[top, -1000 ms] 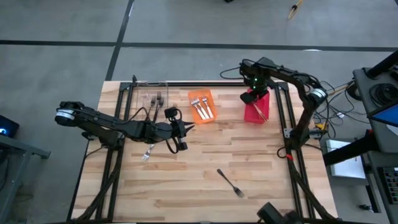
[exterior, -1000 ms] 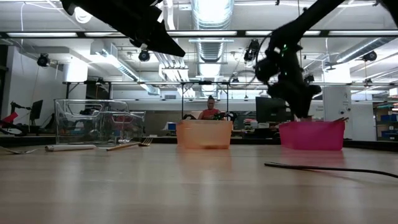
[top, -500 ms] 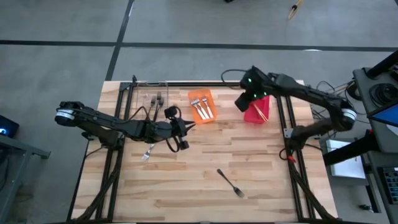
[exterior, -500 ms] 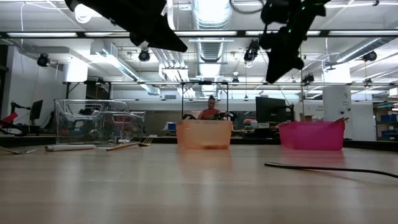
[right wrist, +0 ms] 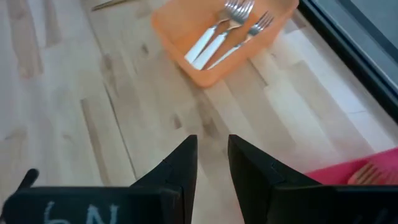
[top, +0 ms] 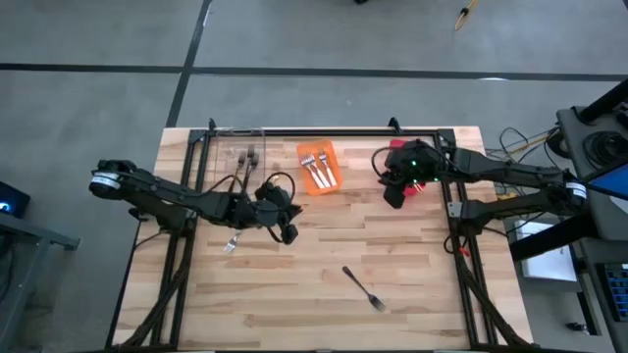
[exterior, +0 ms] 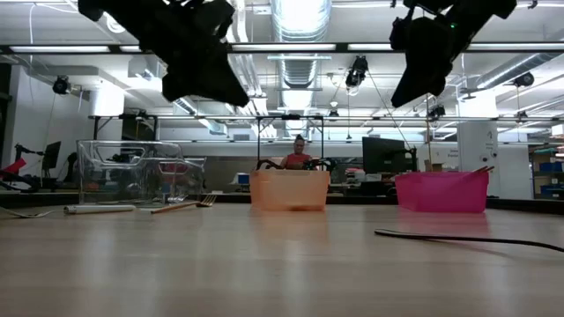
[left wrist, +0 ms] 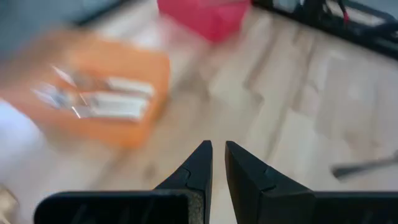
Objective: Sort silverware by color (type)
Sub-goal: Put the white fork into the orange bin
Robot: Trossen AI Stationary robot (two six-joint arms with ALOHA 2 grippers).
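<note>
A dark fork (top: pixel 363 287) lies flat on the table toward the near edge, with no gripper near it. Forks with white handles (right wrist: pixel 214 34) lie in the orange bin (top: pixel 317 167). A gold fork (right wrist: pixel 367 172) shows in the red bin (exterior: pixel 441 191). Dark forks (top: pixel 245 155) lie in the clear bin (exterior: pixel 132 172). My left gripper (top: pixel 287 224) hovers above the table in front of the clear bin, its fingers (left wrist: pixel 202 163) nearly together with nothing between. My right gripper (top: pixel 392 193) hangs high beside the red bin, open and holding nothing.
A white-handled fork (top: pixel 233 241) and a gold fork (exterior: pixel 181 207) lie loose on the table near the clear bin, under my left arm. Dark rails (top: pixel 324 130) frame the table's far edge and sides. Bare wood lies between the bins and the dark fork.
My right gripper has risen from over the red bin and swung toward the table's near edge, its arm folding back to the right. My left gripper has rolled about its own axis and stayed in about the same place.
</note>
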